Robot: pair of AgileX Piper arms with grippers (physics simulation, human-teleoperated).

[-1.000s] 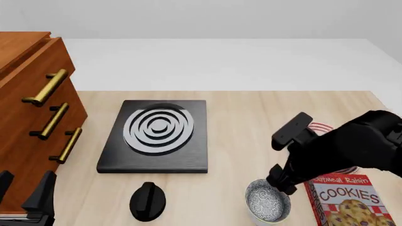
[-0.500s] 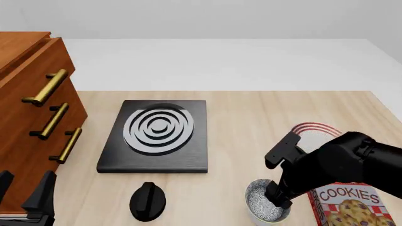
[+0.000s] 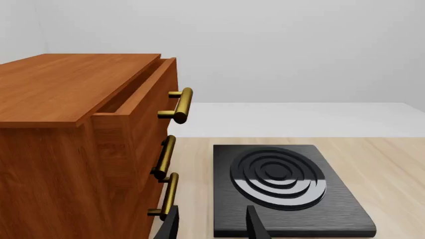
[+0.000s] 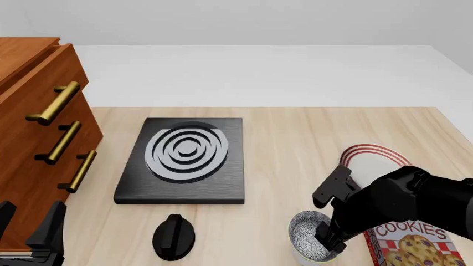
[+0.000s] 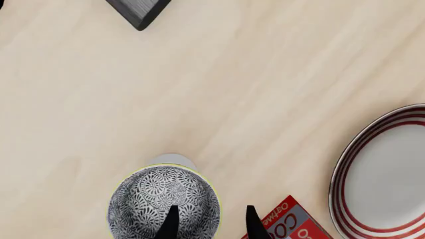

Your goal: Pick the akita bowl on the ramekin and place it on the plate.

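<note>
- My right gripper (image 4: 330, 239) is down at the bowl (image 4: 309, 239), near the table's front edge, right of the middle.
- In the right wrist view my two fingers (image 5: 170, 224) stand a small way apart, one over the bowl's patterned inside and the other just outside its rim. I cannot tell whether they press on the rim.
- The bowl sits on the white cup (image 5: 171, 160), of which only a sliver shows from under the rim in that view.
- The red-striped plate (image 4: 367, 152) lies on the table beyond my right arm, apart from the bowl, partly hidden by the arm in the front view.
- A cookie box (image 4: 415, 248) lies just right of the bowl.
- My left gripper (image 3: 211, 225) hangs at the near left, beside the wooden drawer chest (image 3: 79, 149); its fingers are spread and hold nothing.
- The black burner block (image 4: 185, 160) and a black knob (image 4: 174, 237) sit left of the bowl.
</note>
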